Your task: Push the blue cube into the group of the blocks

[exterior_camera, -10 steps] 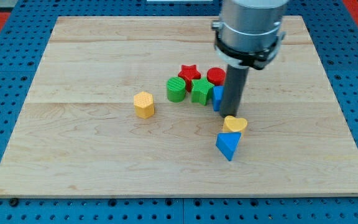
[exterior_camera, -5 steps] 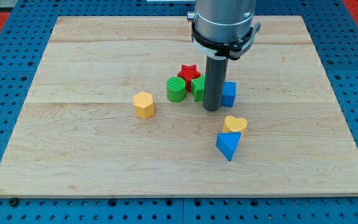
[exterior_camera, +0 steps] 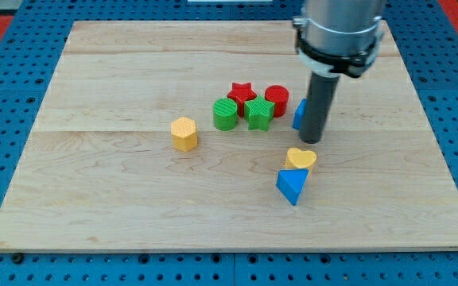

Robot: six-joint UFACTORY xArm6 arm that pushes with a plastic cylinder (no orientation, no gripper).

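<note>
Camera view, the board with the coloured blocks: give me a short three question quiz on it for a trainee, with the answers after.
1. True or false: my tip stands at the view's left of the blue cube.
2. Which block touches the yellow heart? A) red star B) blue triangular block C) yellow hexagonal block
3. Fill in: between the green cylinder and the red cylinder sits the green ____.

Key: 1 false, the rod covers the cube's right side. 2 B. 3 star.
</note>
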